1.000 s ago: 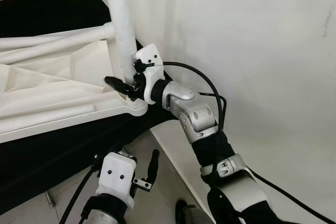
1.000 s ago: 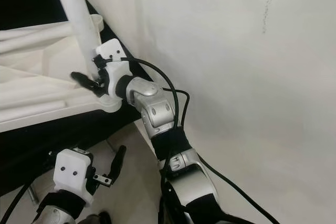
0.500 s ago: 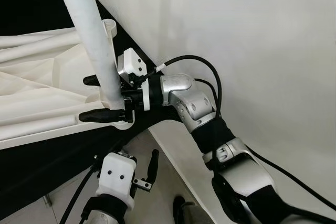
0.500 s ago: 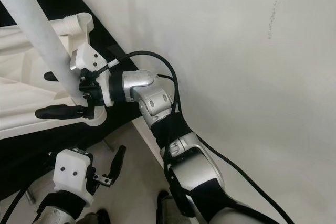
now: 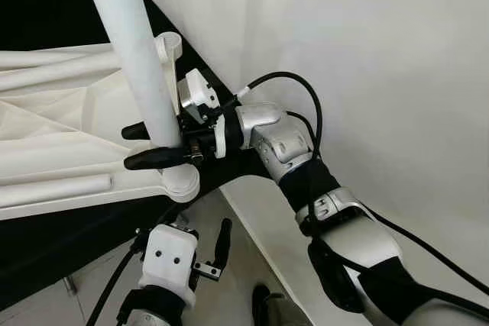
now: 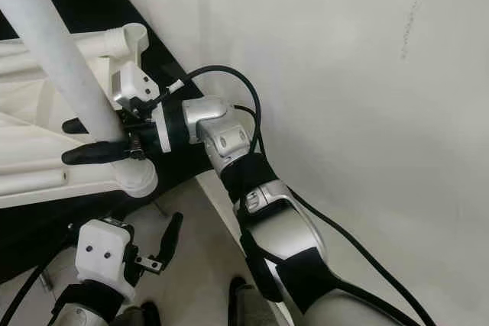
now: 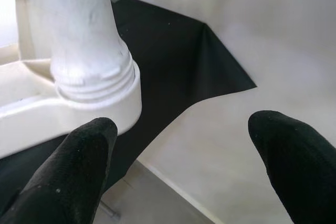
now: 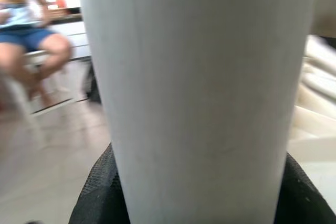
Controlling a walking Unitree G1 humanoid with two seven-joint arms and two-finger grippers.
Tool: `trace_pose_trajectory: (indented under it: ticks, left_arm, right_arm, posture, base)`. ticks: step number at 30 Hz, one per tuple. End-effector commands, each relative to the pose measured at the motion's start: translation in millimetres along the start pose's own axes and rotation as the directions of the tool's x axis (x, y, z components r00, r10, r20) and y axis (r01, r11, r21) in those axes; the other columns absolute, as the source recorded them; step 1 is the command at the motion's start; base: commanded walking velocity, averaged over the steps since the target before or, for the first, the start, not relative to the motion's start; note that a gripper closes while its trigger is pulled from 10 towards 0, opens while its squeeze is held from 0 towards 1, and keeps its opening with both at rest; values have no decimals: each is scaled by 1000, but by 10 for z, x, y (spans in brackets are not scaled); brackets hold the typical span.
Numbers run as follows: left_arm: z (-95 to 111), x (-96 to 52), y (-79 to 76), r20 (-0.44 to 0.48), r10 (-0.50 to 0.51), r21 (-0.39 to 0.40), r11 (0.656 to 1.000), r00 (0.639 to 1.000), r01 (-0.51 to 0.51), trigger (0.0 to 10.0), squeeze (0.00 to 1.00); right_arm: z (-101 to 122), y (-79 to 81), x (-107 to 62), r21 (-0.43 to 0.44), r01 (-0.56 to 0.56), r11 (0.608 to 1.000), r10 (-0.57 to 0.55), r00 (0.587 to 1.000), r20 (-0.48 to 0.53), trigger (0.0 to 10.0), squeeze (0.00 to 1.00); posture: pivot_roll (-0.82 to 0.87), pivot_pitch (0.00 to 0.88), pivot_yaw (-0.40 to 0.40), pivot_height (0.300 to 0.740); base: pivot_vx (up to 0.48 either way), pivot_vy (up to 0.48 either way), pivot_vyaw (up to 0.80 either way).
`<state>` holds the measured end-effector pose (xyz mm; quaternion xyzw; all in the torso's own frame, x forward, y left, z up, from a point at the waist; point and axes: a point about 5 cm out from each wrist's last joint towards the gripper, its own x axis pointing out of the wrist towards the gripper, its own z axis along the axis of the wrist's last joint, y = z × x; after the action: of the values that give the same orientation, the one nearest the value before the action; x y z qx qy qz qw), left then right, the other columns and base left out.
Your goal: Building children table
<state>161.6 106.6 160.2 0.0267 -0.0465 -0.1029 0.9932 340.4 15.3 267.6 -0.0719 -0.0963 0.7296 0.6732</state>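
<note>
A white round table leg (image 5: 134, 51) stands in a corner socket (image 5: 181, 182) of the upturned white tabletop (image 5: 53, 135). My right gripper (image 5: 130, 148) is shut on the leg a little above the socket, one black finger in front and one behind. In the right wrist view the leg (image 8: 199, 93) sits between the fingers (image 8: 97, 192). My left gripper (image 7: 181, 145) hangs open below the table corner, apart from it and holding nothing. Its view shows the leg's threaded end (image 7: 92, 80) seated in the socket collar (image 7: 123, 103).
A second socket (image 5: 170, 43) with no leg in it stands at the tabletop's far corner. The tabletop lies on a black sheet (image 5: 46, 242). A white wall (image 5: 367, 59) runs close along the right. Pale floor (image 5: 237, 280) lies below. A seated person (image 8: 31, 30) is blurred beyond the leg.
My right wrist has rolled around the leg and now holds it slightly higher above the socket. The head view has hardly shifted. The left arm has stayed still.
</note>
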Motion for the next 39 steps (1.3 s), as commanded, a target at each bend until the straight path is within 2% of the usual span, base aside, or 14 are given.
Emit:
trace_pose_trajectory:
  ticks: [1, 4, 5, 7, 11, 17, 18, 19, 24, 25, 29, 33, 34, 39]
  left_arm:
    - [-42, -24, -10, -27, -4, -6, 1000, 1000, 4, 10000, 0]
    - [-45, -22, -9, -27, -5, -6, 1000, 1000, 5, 10000, 0]
    - [-50, -19, -4, -27, -6, -5, 1000, 1000, 5, 10000, 0]
    - [-51, -13, 6, -26, -6, -5, 1000, 1000, 6, 10000, 0]
    - [-66, 8, 25, -26, -11, -1, 1000, 1000, 11, 10000, 0]
    - [-85, 36, 49, -27, -13, 7, 1000, 1000, 13, 10000, 0]
    - [-85, 39, 54, -26, -12, 8, 1000, 1000, 12, 10000, 0]
    - [-84, 40, 59, -25, -8, 11, 1000, 1000, 8, 10000, 0]
    - [-76, 37, 58, -23, -3, 11, 1000, 1000, 3, 10000, 0]
    - [-75, 37, 56, -23, -4, 11, 1000, 1000, 4, 10000, 0]
    - [-64, 31, 37, -22, -7, 7, 1000, 1000, 7, 10000, 0]
    - [-61, 28, 33, -22, -7, 5, 1000, 1000, 7, 10000, 0]
    - [-55, 21, 29, -22, -7, 4, 1000, 1000, 7, 10000, 0]
    - [-34, -17, 10, -24, -4, 1, 1000, 1000, 4, 10000, 0]
  right_arm:
    - [-122, -97, -218, 51, 325, 944, -327, 945, 22, 0, 0]
    - [-177, -102, -291, 52, 448, 893, -449, 893, 13, 0, 0]
    - [-307, -63, -337, 50, 628, 776, -627, 778, -36, 0, 0]
    - [-481, 138, -285, 57, 709, 703, -702, 705, -99, 0, 0]
    - [-611, 473, -90, 86, 734, 674, -722, 679, -129, 0, 0]
    - [-597, 456, 5, 91, 690, 718, -681, 723, -113, 0, 0]
    - [-585, 434, -2, 87, 687, 722, -677, 727, -114, 2980, 0]
    - [-571, 424, -3, 87, 670, 737, -661, 741, -116, 10000, 0]
    - [-493, 452, 31, 106, 560, 822, -552, 829, -91, 10000, 0]
    - [-452, 464, 36, 127, 508, 852, -503, 861, -71, 10000, 1000]
    - [-302, 407, -45, 125, 252, 960, -253, 967, -1, 10000, 1000]
    - [-224, 274, -120, 82, 194, 977, -196, 981, 8, 10000, 1000]
    - [-179, 214, -160, 60, 133, 989, -133, 991, 2, 10000, 90]
    - [-71, 93, -307, 56, -91, 994, 94, 994, -50, 10000, 0]
  posture:
    - [-12, 284, -72, 740]
    - [-12, 284, -72, 740]
    - [-17, 277, -74, 740]
    - [-25, 275, -59, 740]
    - [-23, 253, -43, 740]
    - [-7, 247, -49, 740]
    - [-7, 247, -49, 740]
    - [-6, 247, -50, 740]
    - [-5, 251, -52, 740]
    - [-3, 254, -52, 740]
    - [8, 264, -55, 740]
    - [10, 265, -55, 740]
    - [17, 275, -59, 740]
    - [32, 292, -65, 740]
  base:
    - [0, 0, 0]
    - [0, 0, 0]
    - [0, 0, 0]
    - [0, 0, 0]
    - [0, 0, 0]
    - [0, 0, 0]
    - [0, 0, 0]
    - [0, 0, 0]
    - [0, 0, 0]
    - [0, 0, 0]
    - [0, 0, 0]
    - [0, 0, 0]
    - [0, 0, 0]
    - [0, 0, 0]
